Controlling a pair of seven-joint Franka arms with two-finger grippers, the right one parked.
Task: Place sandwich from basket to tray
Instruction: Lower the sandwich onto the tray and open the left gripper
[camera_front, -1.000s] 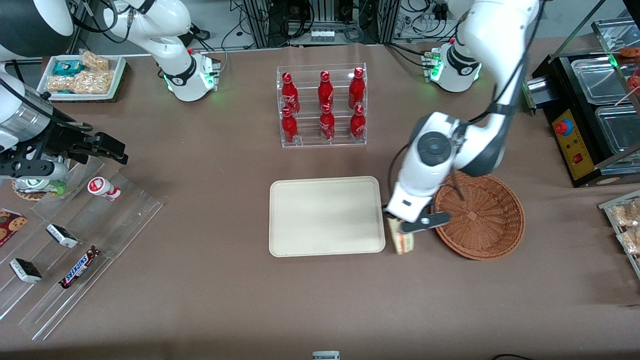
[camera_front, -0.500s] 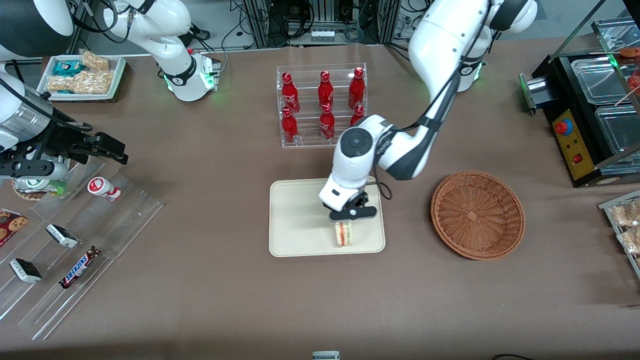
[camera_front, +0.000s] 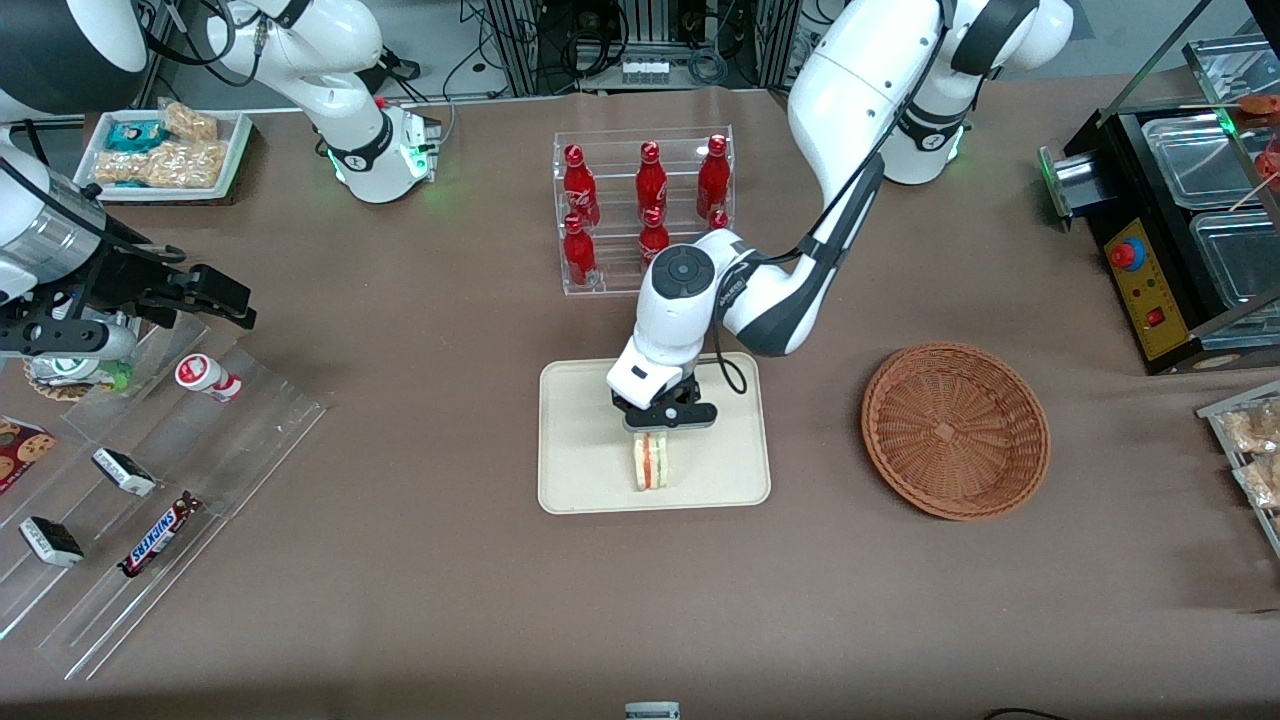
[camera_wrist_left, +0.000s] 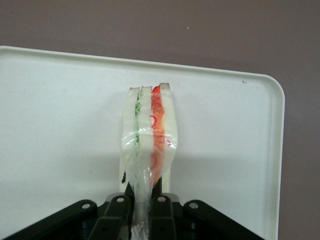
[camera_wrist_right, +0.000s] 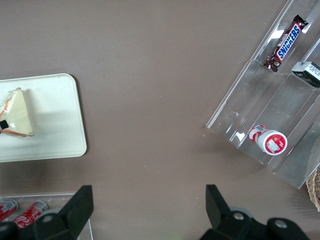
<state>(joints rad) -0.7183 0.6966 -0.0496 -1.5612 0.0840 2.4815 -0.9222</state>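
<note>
Sandwich has gone from beside the basket to over the tray in ~1 s. Gripper clamped on its wrap (fingers pinching the tip), near tray middle. Left: lower & release.

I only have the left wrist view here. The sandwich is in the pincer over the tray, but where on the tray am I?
Observer: The pincer holds the sandwich over the half of the tray nearer the front camera, about midway along its length.
Operator: Is the basket clear of me?
Observer: Yes. The basket sits apart from the tray, toward the working arm's end, with nothing in it.
Operator: Anything close to the tray that I could hit?
Observer: A clear rack of red bottles stands farther from the front camera than the tray; the arm's wrist is just in front of it.
</note>
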